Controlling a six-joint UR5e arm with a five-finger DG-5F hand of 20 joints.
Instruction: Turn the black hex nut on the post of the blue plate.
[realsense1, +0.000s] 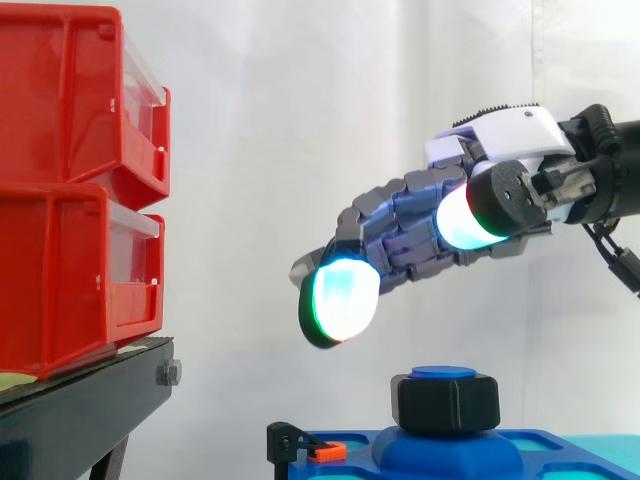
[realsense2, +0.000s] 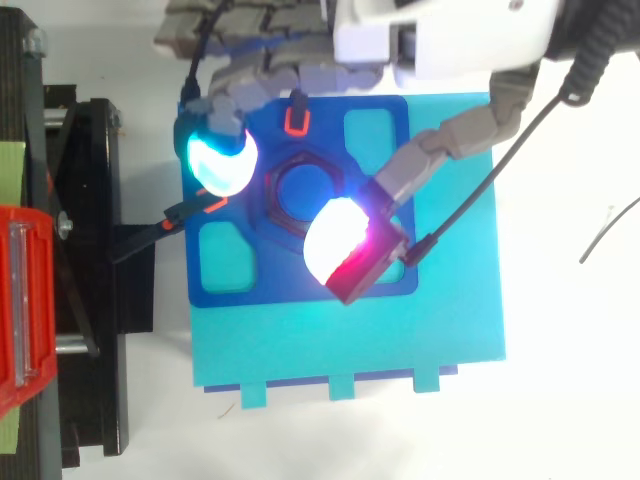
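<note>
The hand (realsense1: 415, 220) hangs in the air over the work, its fingers spread and nearly straight, with nothing between them. The black hex nut (realsense1: 448, 402) sits directly under it, well clear of any pad. That is what the coming move turns on: the nut lies straight down from the hand, and the post (realsense1: 443, 373) it sits on stands upright, so I'd judge the hand has to drop along that line before it can close and twist.

From above the line-up looks good. The glowing fingertip (realsense2: 222, 160) lies off one side of the nut and the thumb (realsense2: 335, 238) off the opposite side, so the nut falls in the gap between them (the thumb's pad covers the nut's edge in that view, but from the side it is plainly higher up and not touching).

The nut is a chunky, matte black thing with rounded corners, and the post's blue top pokes just out of it. It stands at the middle of the blue plate (realsense2: 290, 288), which lies flat on a lighter cyan base (realsense2: 350, 340). The red bins (realsense1: 70, 190) on their black stand (realsense1: 90, 395) are off to one side, well apart from all this.
</note>
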